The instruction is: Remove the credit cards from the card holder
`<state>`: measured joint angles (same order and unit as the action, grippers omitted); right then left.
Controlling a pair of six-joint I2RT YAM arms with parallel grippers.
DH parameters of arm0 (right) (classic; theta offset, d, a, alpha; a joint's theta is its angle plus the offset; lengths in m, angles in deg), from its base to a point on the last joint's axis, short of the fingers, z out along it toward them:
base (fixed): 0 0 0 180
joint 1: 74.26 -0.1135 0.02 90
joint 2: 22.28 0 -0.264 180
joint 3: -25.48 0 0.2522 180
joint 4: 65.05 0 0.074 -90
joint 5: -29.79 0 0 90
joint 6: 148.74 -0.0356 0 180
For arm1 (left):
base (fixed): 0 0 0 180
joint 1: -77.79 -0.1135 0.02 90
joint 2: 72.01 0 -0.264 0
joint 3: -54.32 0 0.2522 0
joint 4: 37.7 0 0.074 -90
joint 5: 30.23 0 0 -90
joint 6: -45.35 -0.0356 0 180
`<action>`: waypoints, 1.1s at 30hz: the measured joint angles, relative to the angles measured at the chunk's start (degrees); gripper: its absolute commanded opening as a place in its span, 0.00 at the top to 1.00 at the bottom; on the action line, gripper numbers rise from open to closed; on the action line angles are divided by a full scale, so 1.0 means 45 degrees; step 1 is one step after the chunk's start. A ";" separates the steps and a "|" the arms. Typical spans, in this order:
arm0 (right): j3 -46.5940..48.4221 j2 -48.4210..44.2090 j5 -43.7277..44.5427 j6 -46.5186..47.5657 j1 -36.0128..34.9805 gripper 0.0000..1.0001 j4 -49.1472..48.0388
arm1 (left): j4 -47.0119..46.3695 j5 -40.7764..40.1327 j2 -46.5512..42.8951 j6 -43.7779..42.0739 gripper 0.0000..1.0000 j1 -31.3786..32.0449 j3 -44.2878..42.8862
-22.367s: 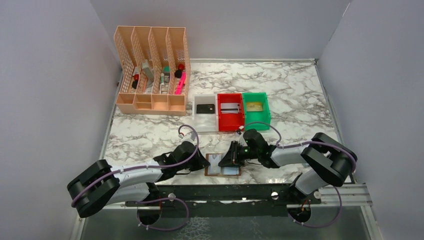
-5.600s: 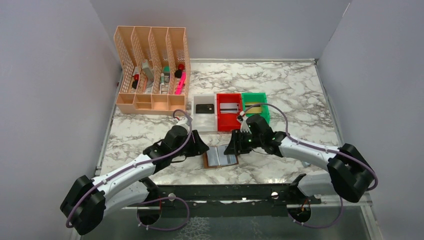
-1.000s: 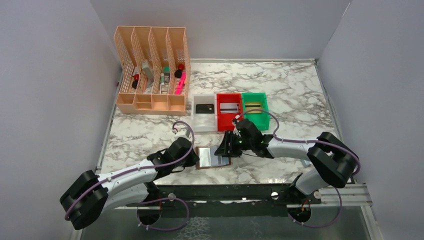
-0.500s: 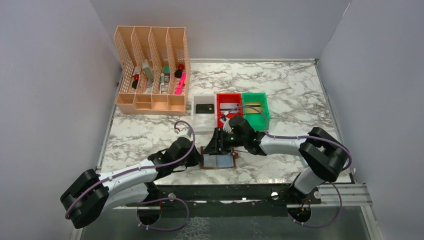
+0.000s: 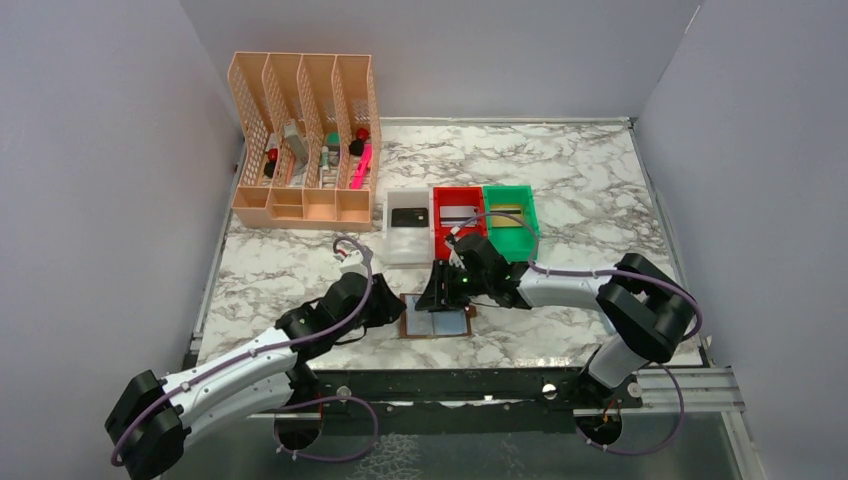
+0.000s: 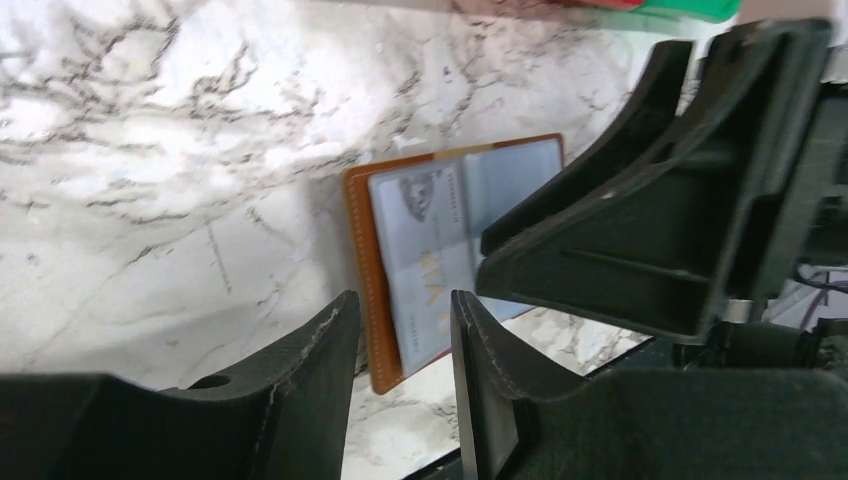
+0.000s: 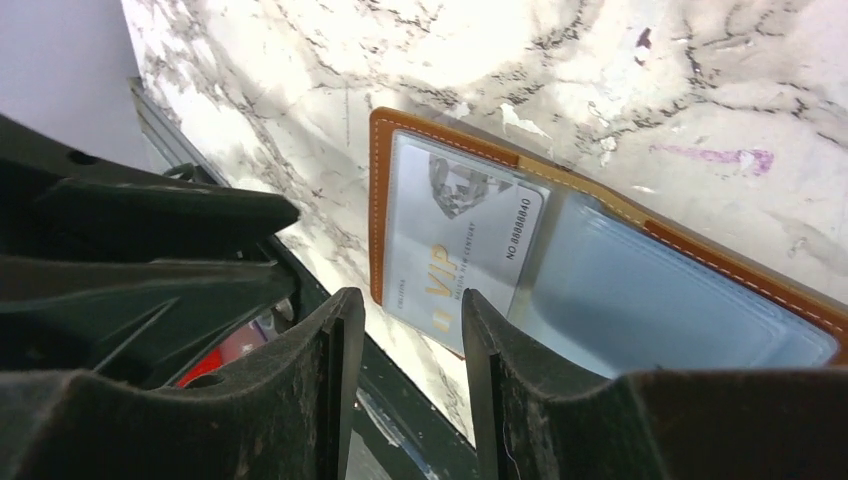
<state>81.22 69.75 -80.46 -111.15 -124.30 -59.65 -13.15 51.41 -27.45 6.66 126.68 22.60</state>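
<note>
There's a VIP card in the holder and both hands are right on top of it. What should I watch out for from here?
1. Neither the left hand nor the right hand grips the card holder. It lies open and unpinned, so tugging the VIP card may drag it along.
2. The card sits flat inside a clear pocket, and a pinch might catch the film too.
3. Both hands crowd one spot and may collide.

Top external: high, behind arm bases, angled down over whole white-grey marbled worktop [image 5: 600,190]. Left wrist, right wrist: close, low, looking out between own black jaws from opposite sides. Shared by all three: brown leather bifold card holder [image 5: 435,325].
</note>
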 measured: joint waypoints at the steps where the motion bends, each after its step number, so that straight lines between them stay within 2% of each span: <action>1: -0.0034 0.0005 0.0029 0.0000 0.0000 0.56 -0.0005 | -0.0092 0.0029 -0.0039 -0.0092 0.59 0.0000 -0.0092; 3: -0.0126 0.0029 0.0126 0.0000 0.0000 0.57 -0.0010 | -0.0471 0.0282 0.0117 -0.0291 0.62 0.0000 -0.0209; 6: -0.0291 0.0136 0.0311 0.0000 0.0053 0.58 -0.0015 | -0.1501 0.1010 0.1098 -0.0559 0.72 0.0000 -0.0301; 11: -0.0665 0.0228 0.0418 -0.0044 0.0141 0.58 -0.0126 | -0.2283 0.1870 0.3123 -0.0656 0.78 0.0000 -0.0355; 15: -0.0923 0.0243 0.0442 -0.0219 0.0151 0.58 -0.0520 | -0.2375 0.2074 0.4061 -0.0607 0.80 0.0000 -0.0355; 21: -0.1331 0.0617 0.0102 -0.0709 0.0233 0.62 -0.1783 | -0.2671 0.2084 0.4294 -0.0432 0.80 0.0000 -0.0248; 25: -0.1627 0.0821 -0.0243 -0.1010 0.0369 0.70 -0.2550 | -0.2987 0.2089 0.4269 -0.0248 0.82 0.0000 -0.0058; 30: -0.2205 0.0918 -0.0588 -0.1307 0.0510 0.90 -0.3541 | -0.3429 0.2093 0.4226 -0.0044 0.85 0.0000 0.0189; 32: -0.2492 0.0976 -0.0840 -0.1438 0.0651 0.92 -0.3934 | -0.3531 0.2093 0.4235 0.0039 0.85 0.0000 0.0243; 33: -0.2633 0.1005 -0.1010 -0.1506 0.0733 0.97 -0.4172 | -0.3585 0.2098 0.4245 0.0073 0.86 0.0000 0.0262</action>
<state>69.37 74.28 -85.01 -117.92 -121.00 -78.42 -29.29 60.85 -8.35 6.99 126.68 23.78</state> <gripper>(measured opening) 0.099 0.153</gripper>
